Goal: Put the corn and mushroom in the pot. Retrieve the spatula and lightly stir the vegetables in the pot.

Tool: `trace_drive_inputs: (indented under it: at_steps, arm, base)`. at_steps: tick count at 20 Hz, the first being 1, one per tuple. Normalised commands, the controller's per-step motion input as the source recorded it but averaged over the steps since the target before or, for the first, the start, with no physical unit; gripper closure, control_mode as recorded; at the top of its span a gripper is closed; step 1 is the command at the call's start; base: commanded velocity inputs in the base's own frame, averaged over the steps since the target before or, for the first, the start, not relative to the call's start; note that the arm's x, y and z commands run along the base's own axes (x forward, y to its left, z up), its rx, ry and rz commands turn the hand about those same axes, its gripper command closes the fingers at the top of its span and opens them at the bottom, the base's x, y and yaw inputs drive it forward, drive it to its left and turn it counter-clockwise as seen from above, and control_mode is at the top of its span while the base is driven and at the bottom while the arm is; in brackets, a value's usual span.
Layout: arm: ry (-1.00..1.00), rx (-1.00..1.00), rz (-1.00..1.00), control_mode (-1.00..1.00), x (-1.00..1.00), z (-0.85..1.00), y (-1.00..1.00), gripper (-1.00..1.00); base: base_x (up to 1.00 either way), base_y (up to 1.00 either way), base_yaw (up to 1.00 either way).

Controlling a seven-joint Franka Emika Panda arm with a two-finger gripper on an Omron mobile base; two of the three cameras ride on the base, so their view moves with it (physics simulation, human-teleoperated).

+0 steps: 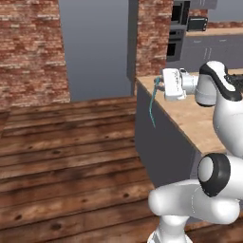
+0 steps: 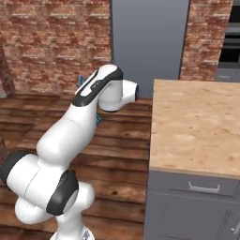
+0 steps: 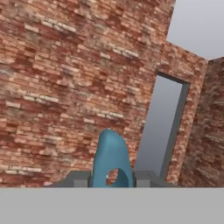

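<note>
1. One teal spatula hangs down from the gripper, out past the counter edge over the floor.
2. Gripper jaws pinch its handle end.
3. Risk: the dangling spatula could swing and slip out in transit.

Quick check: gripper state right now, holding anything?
Gripper: shut on the spatula, which hangs down from it off the wooden counter's edge.
</note>
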Motion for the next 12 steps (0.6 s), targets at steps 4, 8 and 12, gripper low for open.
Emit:
trace_drive_inputs:
  at_steps: [4, 8, 12]
  arm:
    - [0.0, 0.0, 0.0, 1.0, 0.0, 0.0, 0.0, 1.0]
    - [0.0, 0.0, 0.0, 1.0, 0.0, 0.0, 0.0, 1.0]
    - [0.0, 0.0, 0.0, 1.0, 0.0, 0.0, 0.0, 1.0]
  base:
    - [0.68, 0.99, -0.05]
    - [0.88, 0.9, -0.01]
    - [1.0, 0.78, 0.0]
